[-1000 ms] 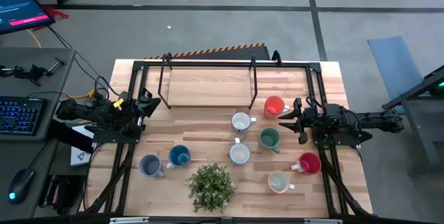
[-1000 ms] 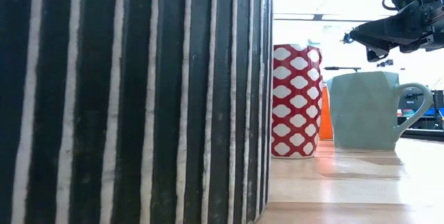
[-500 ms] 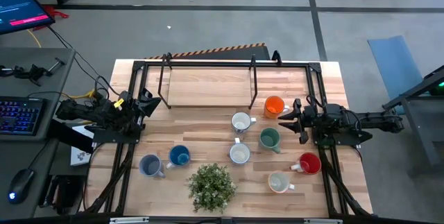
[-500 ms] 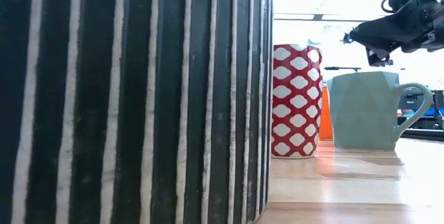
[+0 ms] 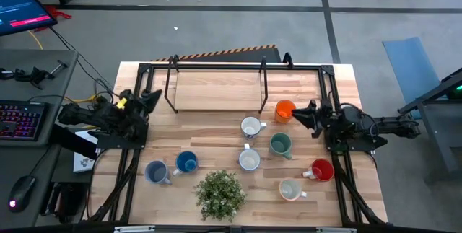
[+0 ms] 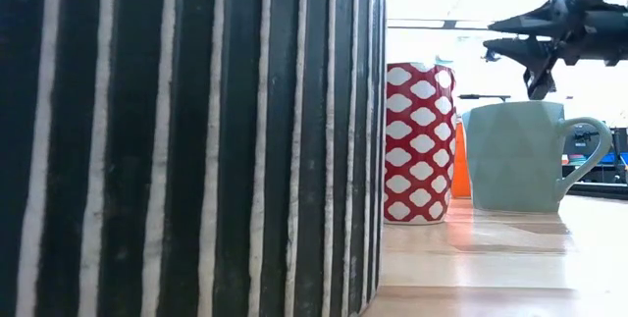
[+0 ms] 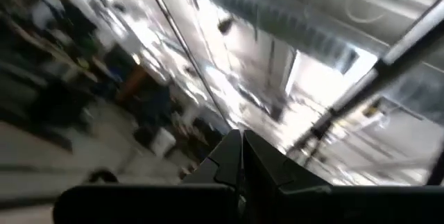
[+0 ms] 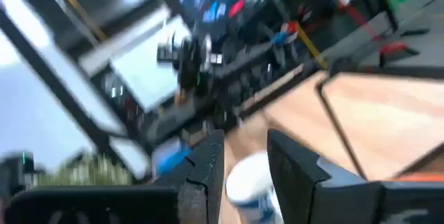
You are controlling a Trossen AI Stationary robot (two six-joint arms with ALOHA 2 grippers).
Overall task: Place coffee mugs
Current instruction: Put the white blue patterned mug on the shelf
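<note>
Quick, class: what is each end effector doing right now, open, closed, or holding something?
Left end effector: closed, holding nothing, at the table's left edge.
Right end effector: open, holding nothing, raised beside the orange mug.

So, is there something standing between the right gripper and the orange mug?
Nothing visible stands between them. In the high view the right gripper, its jaws open, is right beside the orange mug, with no other mug in the gap. The green mug and the white mug stand off to the side.

High view straight down; low view table-level behind plant pot (image 6: pixel 186 140); both share green mug (image 5: pixel 280 144).
</note>
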